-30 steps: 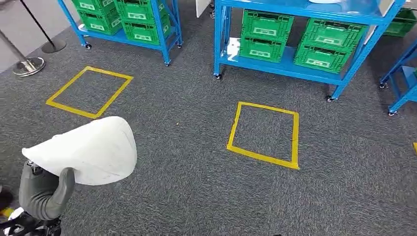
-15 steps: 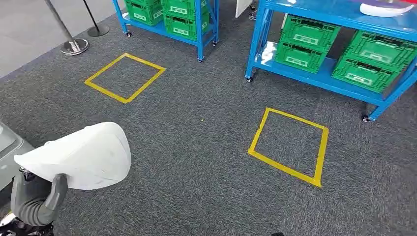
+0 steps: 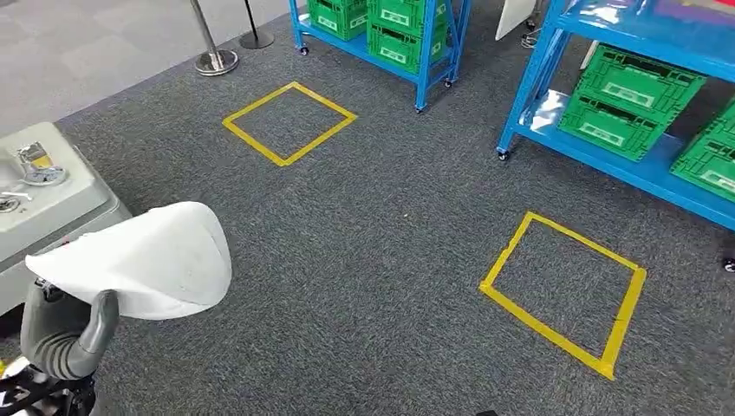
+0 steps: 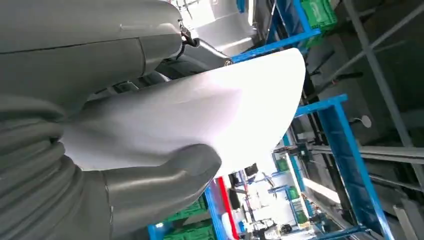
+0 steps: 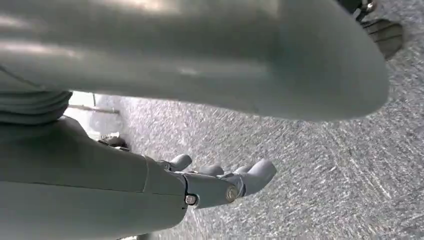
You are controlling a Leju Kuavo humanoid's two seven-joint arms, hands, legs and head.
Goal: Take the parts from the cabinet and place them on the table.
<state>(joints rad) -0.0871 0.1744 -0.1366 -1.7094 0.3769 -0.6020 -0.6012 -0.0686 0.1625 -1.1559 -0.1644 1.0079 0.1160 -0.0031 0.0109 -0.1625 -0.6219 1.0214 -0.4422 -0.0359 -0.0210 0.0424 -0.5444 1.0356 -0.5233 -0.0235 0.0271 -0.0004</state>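
Left hand [image 3: 65,342] low at the left of the head view, thumb pressed up against the underside of a white curved part [image 3: 143,260], fingers behind it: part held, carried above the grey carpet [image 3: 373,260]. In the left wrist view, same hand [image 4: 100,165] clamping the white part [image 4: 200,120] between thick thumb and the fingers on the far side, blue rack posts beyond. Right hand [image 5: 220,182] hanging over the carpet, fingers apart and only slightly bent, nothing in them. Just beside the held part, at the left edge of the head view, a grey surface [image 3: 61,208] bearing a few small metal pieces [image 3: 35,163]. Further out on the carpet, two squares of yellow tape: one [image 3: 289,121] ahead and to the left, one [image 3: 563,290] to the right. Beyond them, blue shelving racks [image 3: 524,95] on castors stacked with green crates [image 3: 624,100], more green crates on a second rack [image 3: 425,43]. Two stanchion bases [image 3: 217,61] on the carpet's edge by the lighter floor at the far left.
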